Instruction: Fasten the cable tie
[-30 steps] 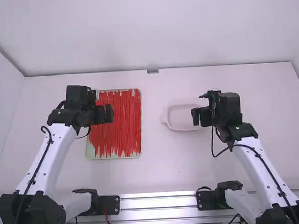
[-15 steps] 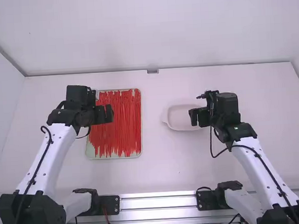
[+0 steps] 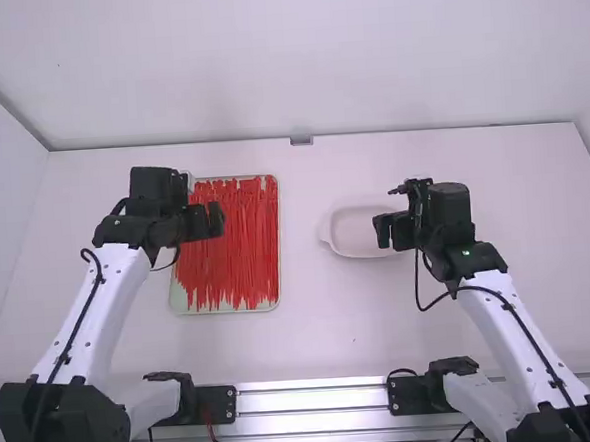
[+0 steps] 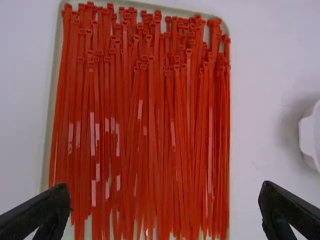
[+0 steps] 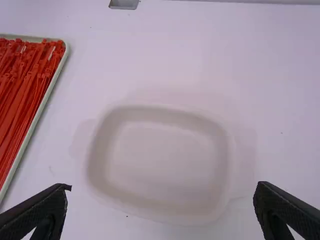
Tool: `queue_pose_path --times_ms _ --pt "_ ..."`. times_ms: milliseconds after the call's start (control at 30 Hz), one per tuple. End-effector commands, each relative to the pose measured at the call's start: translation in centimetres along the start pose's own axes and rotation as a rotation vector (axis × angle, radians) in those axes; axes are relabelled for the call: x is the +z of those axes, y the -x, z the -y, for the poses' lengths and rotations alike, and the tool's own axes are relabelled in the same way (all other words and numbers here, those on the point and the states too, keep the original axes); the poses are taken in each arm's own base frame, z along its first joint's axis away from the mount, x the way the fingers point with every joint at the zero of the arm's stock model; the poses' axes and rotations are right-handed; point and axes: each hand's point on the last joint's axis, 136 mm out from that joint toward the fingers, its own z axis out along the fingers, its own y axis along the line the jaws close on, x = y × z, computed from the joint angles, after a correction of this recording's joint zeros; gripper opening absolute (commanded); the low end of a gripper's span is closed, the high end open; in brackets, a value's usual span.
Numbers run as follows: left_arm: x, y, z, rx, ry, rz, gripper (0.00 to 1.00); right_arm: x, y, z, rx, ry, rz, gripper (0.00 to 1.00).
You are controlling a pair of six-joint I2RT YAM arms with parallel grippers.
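Dozens of red cable ties lie side by side in a pale tray directly below my left gripper, whose fingers are spread wide, so the bundle sits between them but lower down, not gripped. My right gripper hangs with its fingers just as wide apart over a white dish, which stands near the tray on the white table.
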Motion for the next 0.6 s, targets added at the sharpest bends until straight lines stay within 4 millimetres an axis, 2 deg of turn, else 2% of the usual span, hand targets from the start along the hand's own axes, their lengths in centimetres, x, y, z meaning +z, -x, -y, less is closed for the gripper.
queue_pose_path --times_ms 0,367,567 --pt "-0.39 0.93 0.77 0.005 -0.021 0.020 0.99 -0.45 1.75 -0.31 -0.012 0.007 0.038 0.99" --pt "-0.39 1.10 0.79 0.007 -0.022 0.027 0.99 -0.51 2.02 0.18 0.000 -0.004 0.049 0.99" --pt "-0.40 1.22 0.82 0.009 -0.023 0.032 0.99 -0.45 2.03 -0.44 -0.011 0.010 0.049 0.99"
